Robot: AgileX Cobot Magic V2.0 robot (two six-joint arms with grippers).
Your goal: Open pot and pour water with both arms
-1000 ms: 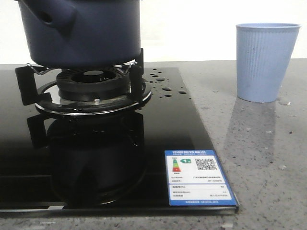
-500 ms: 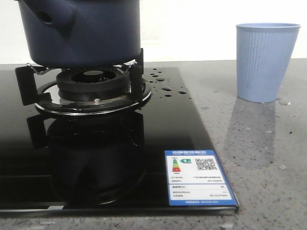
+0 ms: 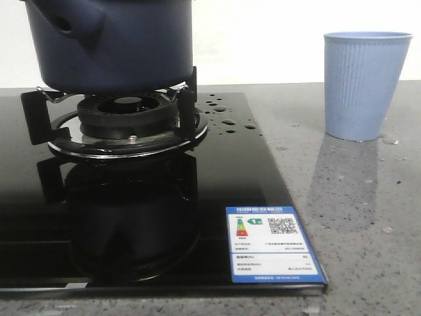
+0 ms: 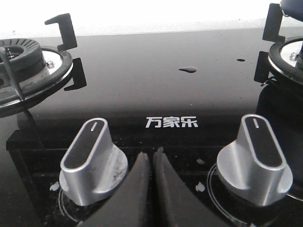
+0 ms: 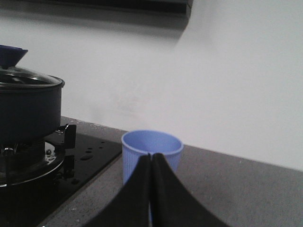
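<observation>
The dark navy-blue round pot (image 3: 115,43) sits on the black gas burner (image 3: 125,118), its glass lid (image 5: 23,78) on. The light blue ribbed cup (image 3: 362,82) stands well apart from the burner on the grey speckled desk (image 3: 368,217). The left pincer (image 4: 152,163) and right pincer (image 5: 151,163) are both pressed together, empty. Best spread one above the lid knob (image 5: 10,54) first, centred, then lift straight up.

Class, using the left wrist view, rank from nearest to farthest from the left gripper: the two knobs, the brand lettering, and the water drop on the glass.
1. Knobs, flanking the left gripper; too close to call.
2. Lettering, just beyond on the glass.
3. Water drop, farther back, mid-hob.
</observation>
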